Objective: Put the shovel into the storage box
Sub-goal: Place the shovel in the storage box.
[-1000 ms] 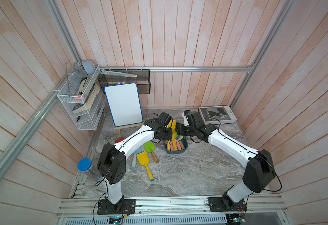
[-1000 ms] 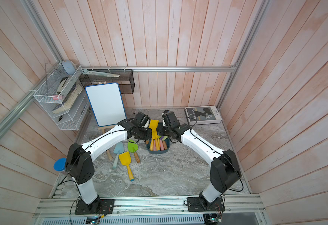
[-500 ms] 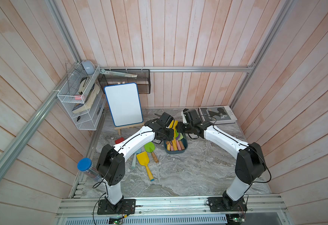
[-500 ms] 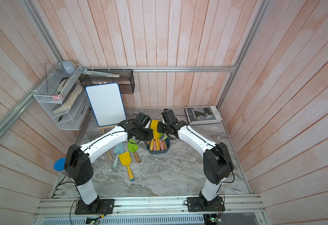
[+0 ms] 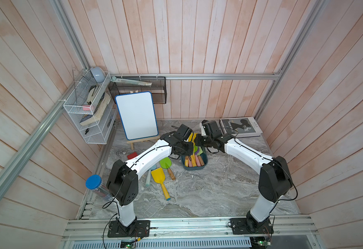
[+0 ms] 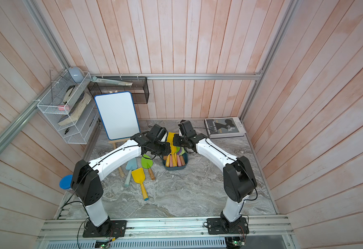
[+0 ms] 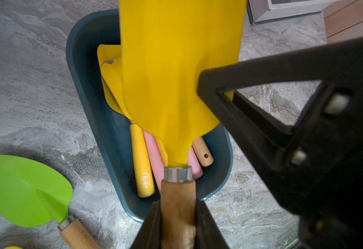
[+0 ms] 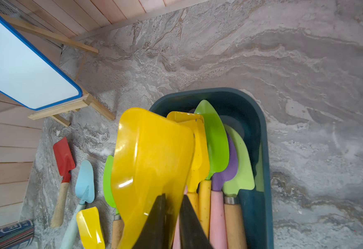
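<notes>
In a top view the shovel (image 6: 171, 139) is hanging just above the storage box (image 6: 174, 168), its long axis lying along the box, between both arms. In the left wrist view your left claw (image 7: 178, 215) is pinching its wooden handle, blade pointing away. In the right wrist view your right claw (image 8: 173, 197) is nipping the blade's edge. Since a second ago the right arm (image 5: 247, 154) has been swinging inward.

Glossy painted blade, bare wood handle on shovel (image 7: 176, 75); smooth plastic storage box (image 7: 85, 86).
</notes>
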Robot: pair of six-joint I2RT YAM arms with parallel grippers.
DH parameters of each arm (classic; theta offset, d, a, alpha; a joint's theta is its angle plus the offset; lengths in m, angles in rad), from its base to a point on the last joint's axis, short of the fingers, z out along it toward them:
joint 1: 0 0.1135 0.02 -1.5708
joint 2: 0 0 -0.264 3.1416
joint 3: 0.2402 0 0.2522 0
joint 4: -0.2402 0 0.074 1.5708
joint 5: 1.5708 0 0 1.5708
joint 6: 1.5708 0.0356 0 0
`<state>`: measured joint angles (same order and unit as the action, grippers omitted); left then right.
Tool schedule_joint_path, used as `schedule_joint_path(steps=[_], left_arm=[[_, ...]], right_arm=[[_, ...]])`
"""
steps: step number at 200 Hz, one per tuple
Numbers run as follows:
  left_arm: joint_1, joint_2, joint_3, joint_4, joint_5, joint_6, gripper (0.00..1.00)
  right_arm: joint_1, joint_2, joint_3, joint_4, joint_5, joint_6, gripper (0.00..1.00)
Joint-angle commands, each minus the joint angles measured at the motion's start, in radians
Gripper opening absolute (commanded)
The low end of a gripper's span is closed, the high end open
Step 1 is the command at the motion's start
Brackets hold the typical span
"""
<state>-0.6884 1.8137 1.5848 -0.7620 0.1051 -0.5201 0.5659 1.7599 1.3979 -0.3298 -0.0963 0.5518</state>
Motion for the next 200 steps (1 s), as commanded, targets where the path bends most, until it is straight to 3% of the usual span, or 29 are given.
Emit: schedule_joint_path(steps=[1,20,57,86,129,200], left_arm=[[-0.005,-0.034,-0.007,0.052,0.018,0.0,0.19],[-0.006,-0.035,-0.007,0.056,0.021,-0.001,0.22],[-0.007,-0.046,-0.012,0.069,0.024,-0.001,0.56],[-0.007,-0.069,-0.039,0.109,0.049,0.003,0.69],[-0.007,-0.122,-0.097,0.2,0.1,0.011,0.76],[0.019,-0.199,-0.215,0.352,0.199,-0.021,0.77]], right_arm=[[-0.009,0.021,0.018,-0.002,0.007,-0.001,0.09],[-0.009,0.021,0.017,-0.002,0.006,0.0,0.0],[-0.017,0.018,0.01,0.008,0.01,0.002,0.0],[-0.038,0.008,-0.006,0.027,-0.013,-0.006,0.0],[-0.098,-0.01,-0.038,0.05,-0.091,-0.074,0.0],[-0.155,0.058,-0.017,0.024,-0.165,-0.41,0.0]])
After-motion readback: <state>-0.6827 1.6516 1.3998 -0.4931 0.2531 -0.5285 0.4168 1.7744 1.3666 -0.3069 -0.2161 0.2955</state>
